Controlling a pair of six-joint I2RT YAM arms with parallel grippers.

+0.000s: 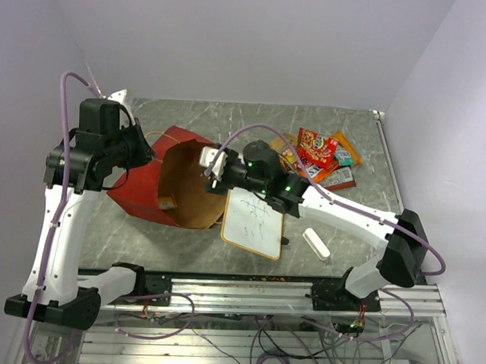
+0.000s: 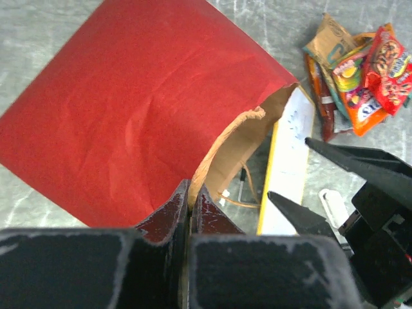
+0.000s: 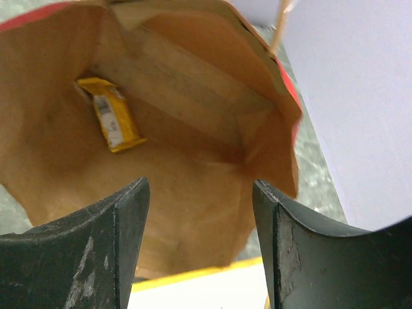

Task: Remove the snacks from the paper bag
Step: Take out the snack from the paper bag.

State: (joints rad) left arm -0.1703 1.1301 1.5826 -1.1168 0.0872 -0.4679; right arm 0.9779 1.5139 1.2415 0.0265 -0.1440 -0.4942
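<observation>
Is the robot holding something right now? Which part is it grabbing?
The left gripper is pinched shut on the big red paper bag, at the rim of its open mouth. The right gripper has its jaws open, holding nothing.

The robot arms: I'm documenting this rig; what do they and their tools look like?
The left arm and right arm have white links with black joints, each trailing a purple cable. The right wrist shows green lights. The right tool has dark, scuffed, tapering fingers.
</observation>
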